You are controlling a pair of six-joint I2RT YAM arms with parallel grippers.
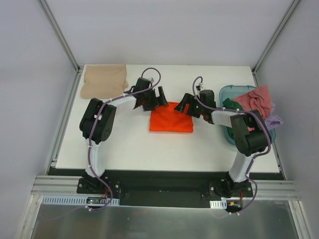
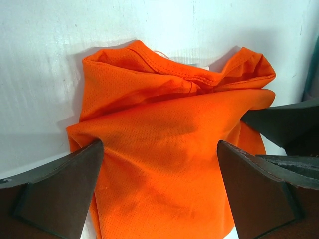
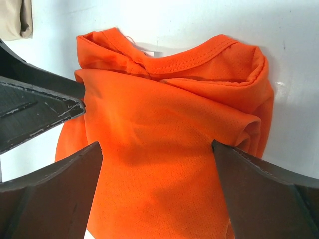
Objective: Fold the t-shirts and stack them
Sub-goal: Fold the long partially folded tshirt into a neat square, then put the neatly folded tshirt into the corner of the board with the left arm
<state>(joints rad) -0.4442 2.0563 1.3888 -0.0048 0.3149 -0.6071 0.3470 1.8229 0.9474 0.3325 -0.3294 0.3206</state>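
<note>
A bright orange t-shirt [image 1: 171, 119] lies folded in a rough square at the middle of the table. It fills the left wrist view [image 2: 164, 134] and the right wrist view [image 3: 164, 134], collar at the far end. My left gripper [image 1: 158, 97] is open and empty just above its far left corner. My right gripper [image 1: 185, 105] is open and empty above its far right corner. A tan-beige t-shirt [image 1: 103, 80] lies folded at the far left corner of the table. Pink [image 1: 256, 101], dark green [image 1: 232, 105] and lilac [image 1: 273, 121] garments lie heaped at the right.
A teal plastic tub [image 1: 228, 91] stands at the right edge of the table and holds the heaped garments. Metal frame posts rise at the table's far corners. The table's near edge runs along the arm bases.
</note>
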